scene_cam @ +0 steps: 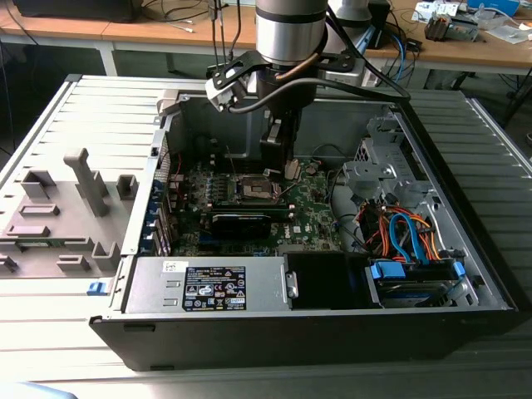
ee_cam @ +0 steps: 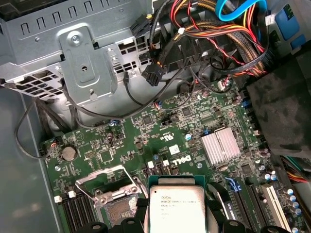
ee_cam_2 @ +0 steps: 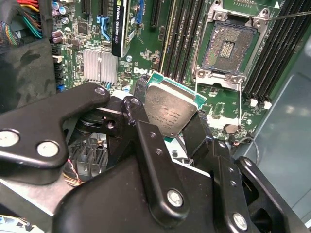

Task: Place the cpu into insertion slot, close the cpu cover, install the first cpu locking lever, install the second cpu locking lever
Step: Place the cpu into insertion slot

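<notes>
Tightly, the gripper (ee_cam_2: 167, 119) is shut on the cpu (ee_cam_2: 172, 107). One black finger (ee_cam_2: 133, 109) presses on each side of the little chip. The chip's grey metal top faces the camera in both wrist views, and a thin green edge peeks out around it.

The cpu hangs up over the green board (ee_cam: 146, 126). It is near the insertion slot (ee_cam_2: 230, 46) but not touching it, and not inside it. The slot is uncovered, so its dark middle shows inside its shiny metal rim. Long black strips run along both sides of the slot.

Farther along the board sits a silver block with ribs (ee_cam: 221, 145). Past the board's edge, a bunch of red, yellow, orange and blue wires (ee_cam: 214, 39) loops over a grey metal bracket.

In the exterior view, the arm (scene_cam: 289, 29) reaches down into an open computer case (scene_cam: 332, 324). The case lies on a grey table (scene_cam: 50, 116) with long ridges.
</notes>
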Available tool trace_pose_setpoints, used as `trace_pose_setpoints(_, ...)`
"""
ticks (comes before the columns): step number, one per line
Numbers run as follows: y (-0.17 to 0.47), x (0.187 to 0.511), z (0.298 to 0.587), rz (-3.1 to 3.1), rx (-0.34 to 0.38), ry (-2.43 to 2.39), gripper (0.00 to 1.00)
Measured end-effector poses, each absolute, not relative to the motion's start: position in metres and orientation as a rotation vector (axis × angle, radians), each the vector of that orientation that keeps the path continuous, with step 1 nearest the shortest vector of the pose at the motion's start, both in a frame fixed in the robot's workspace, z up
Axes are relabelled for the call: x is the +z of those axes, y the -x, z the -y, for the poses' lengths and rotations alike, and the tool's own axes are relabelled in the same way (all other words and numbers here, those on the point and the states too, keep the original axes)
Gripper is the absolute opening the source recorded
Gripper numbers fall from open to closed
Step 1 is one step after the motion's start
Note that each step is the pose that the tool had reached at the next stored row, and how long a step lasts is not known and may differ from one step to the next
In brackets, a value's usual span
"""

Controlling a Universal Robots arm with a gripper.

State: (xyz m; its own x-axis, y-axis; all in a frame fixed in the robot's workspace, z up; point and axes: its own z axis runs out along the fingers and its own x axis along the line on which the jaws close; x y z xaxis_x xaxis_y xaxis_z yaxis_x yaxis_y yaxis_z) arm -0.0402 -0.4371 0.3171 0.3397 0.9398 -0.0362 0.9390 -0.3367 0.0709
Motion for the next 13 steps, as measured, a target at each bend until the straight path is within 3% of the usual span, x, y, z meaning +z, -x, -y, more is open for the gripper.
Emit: trace_pose_setpoints(13,0.0402,0.3169,0.4371,-1.738,0.015,-2.521,0.55)
